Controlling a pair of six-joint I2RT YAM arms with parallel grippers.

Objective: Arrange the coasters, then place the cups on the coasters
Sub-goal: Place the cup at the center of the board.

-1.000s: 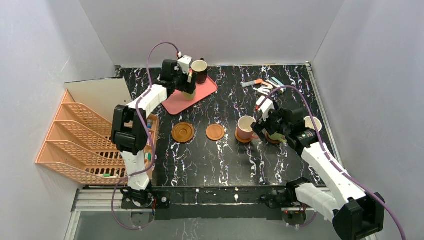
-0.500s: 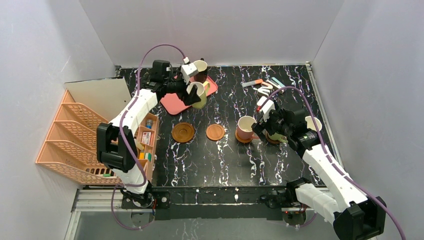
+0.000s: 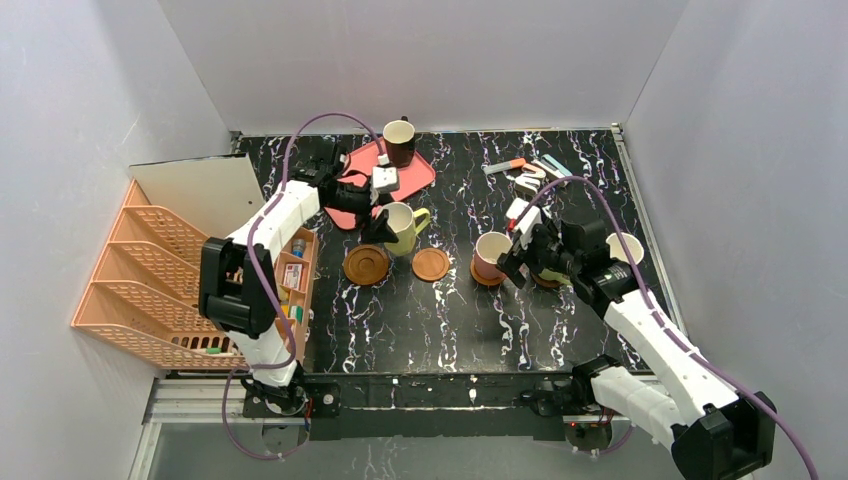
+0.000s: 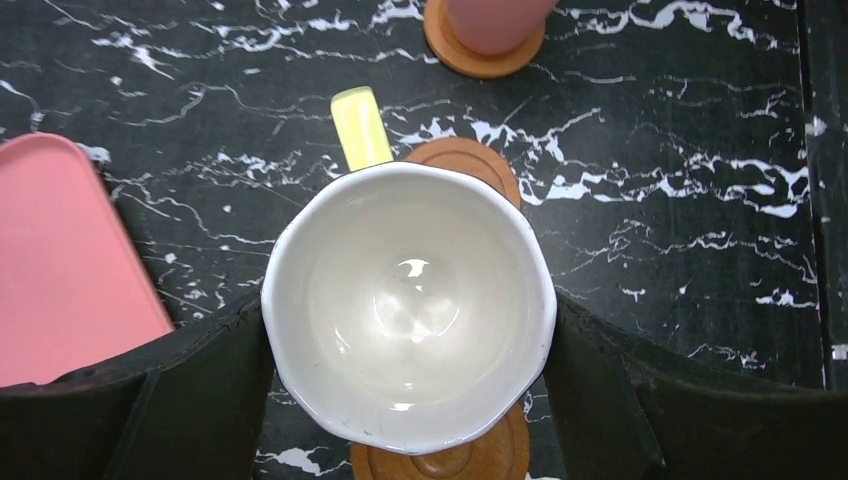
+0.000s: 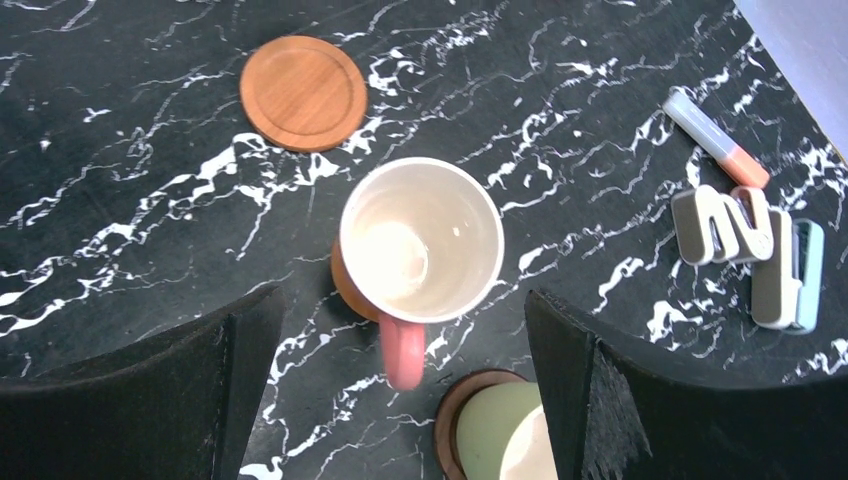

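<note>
Currently pinched on both sides by the left gripper's [image 4: 408, 340] fingers [image 4: 200, 390]: yellow-green mug [image 3: 401, 228], mid-table, overlapping both ringed coaster [image 3: 366, 264] and plain coaster [image 3: 431, 264] in the wrist view. Spread wide around pink mug [image 5: 420, 240] on orange coaster [image 5: 345, 290], touching neither side: right gripper [image 5: 402, 300]. Broadest bare marble along the table's [image 3: 420, 330] near edge. Far edge: dark brown mug [image 3: 399, 142] on pink tray [image 3: 418, 178]. Right edge: pale mug [image 3: 625, 247]. Cut off by the right wrist view's bottom edge: green mug [image 5: 500, 435] on dark coaster [image 5: 447, 410]. Zigzag relief on white block [image 5: 722, 225], not readable as lettering.
</note>
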